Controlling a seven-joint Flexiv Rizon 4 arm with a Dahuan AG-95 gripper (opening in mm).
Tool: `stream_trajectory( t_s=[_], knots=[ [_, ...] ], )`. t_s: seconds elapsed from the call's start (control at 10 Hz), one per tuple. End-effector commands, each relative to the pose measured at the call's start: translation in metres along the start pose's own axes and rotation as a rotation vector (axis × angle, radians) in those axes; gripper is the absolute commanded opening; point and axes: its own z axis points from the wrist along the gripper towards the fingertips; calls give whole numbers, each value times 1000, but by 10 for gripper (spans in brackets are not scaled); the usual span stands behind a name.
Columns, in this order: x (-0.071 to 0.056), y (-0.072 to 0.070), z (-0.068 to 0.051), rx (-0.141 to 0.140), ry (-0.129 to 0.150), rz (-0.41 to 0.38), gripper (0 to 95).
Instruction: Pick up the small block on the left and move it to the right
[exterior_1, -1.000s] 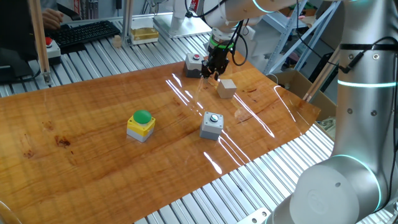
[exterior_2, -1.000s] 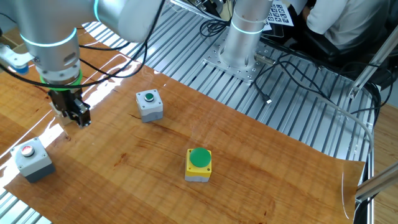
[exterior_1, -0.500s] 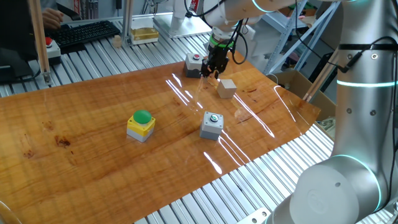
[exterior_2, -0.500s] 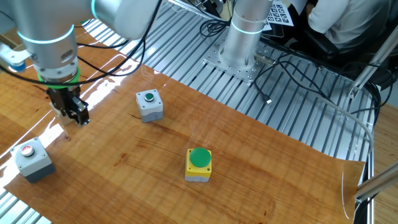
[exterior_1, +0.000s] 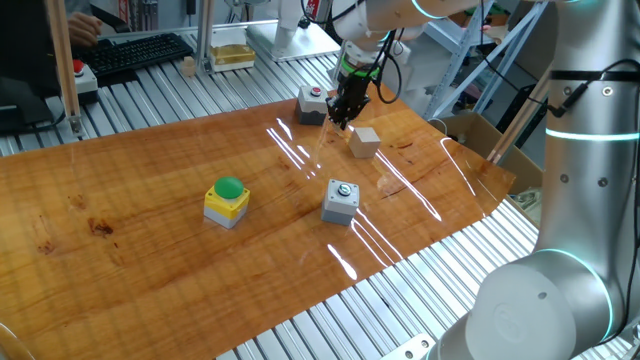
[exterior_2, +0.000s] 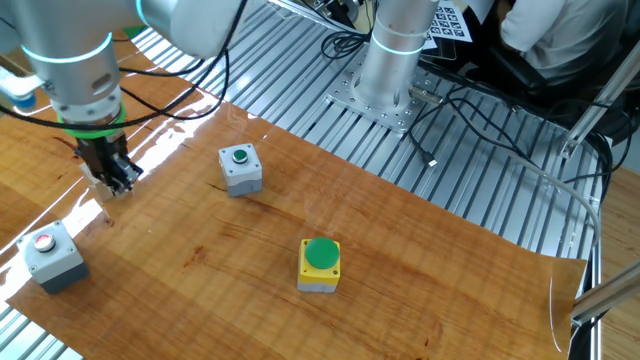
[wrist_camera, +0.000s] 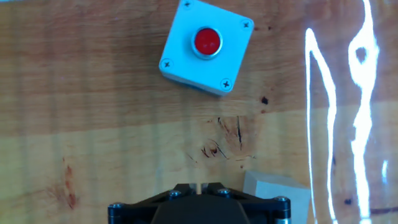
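Note:
The small block (exterior_1: 364, 141) is a plain pale wooden cube on the wooden table, at the right in one fixed view. In the hand view only its corner (wrist_camera: 277, 193) shows, at the bottom right. It is partly hidden behind my gripper in the other fixed view. My gripper (exterior_1: 343, 112) hangs above the table just left of the block, between it and a grey box with a red button (exterior_1: 312, 103). The jaws stand together with nothing between them. The gripper also shows in the other fixed view (exterior_2: 114, 186) and in the hand view (wrist_camera: 199, 185).
The red-button box also shows in the hand view (wrist_camera: 206, 46) and the other fixed view (exterior_2: 52, 255). A grey box with a small green button (exterior_1: 340, 202) and a yellow box with a green dome button (exterior_1: 227, 202) stand nearer the table's middle. Metal rails border the table.
My gripper has hardly moved. The block and the boxes have not moved.

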Motion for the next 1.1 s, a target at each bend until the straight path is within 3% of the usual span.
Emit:
stream_trajectory(
  t_s=[0.1,0.3,0.4,0.7,0.8,0.9,1.1],
  knots=[
    [2,-1,0,52,21,94,0],
    [2,-1,0,51,23,122,0],
    [2,-1,0,49,37,108,0],
    [2,-2,-1,25,60,60,570],
    [7,-7,-1,24,60,61,570],
    [12,-10,-3,30,55,68,760],
    [17,-20,-7,45,48,57,760]
  ],
)
